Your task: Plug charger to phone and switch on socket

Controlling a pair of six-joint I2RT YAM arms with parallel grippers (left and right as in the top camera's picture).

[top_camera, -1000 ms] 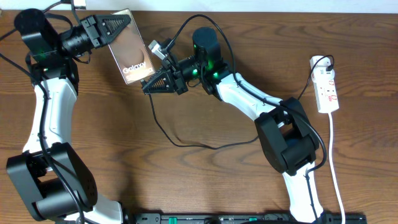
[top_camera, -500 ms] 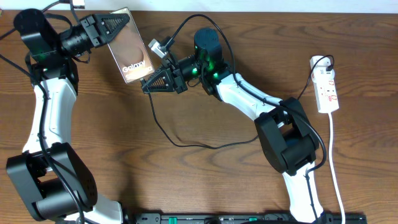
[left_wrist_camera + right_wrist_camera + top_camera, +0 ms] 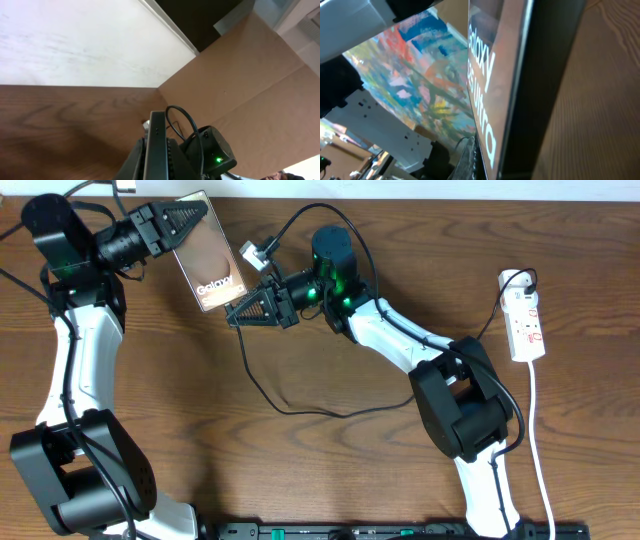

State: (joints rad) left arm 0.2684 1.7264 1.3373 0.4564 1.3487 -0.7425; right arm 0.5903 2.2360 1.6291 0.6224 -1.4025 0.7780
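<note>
I logged charger [image 3: 290,412] slack looped on desk [image 3: 300,480] at 6 o'clock | right hand [image 3: 236,319] pinched together on charger, tip at phone's [image 3: 207,255] lower edge | socket [image 3: 526,320] at 3 o'clock | left hand [image 3: 195,220] clamped on tilted phone, 11 o'clock

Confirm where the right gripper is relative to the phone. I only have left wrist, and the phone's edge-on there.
Observer: Overhead shows the right gripper with its tips at the phone's lower short edge, by the lettering.
Operator: Holding the charger?
Observer: Looks so. The charger cable runs up to its shut tips; the plug tip is hidden.
Operator: Socket?
Observer: The socket lies far right, untouched, with a black plug in one end.
</note>
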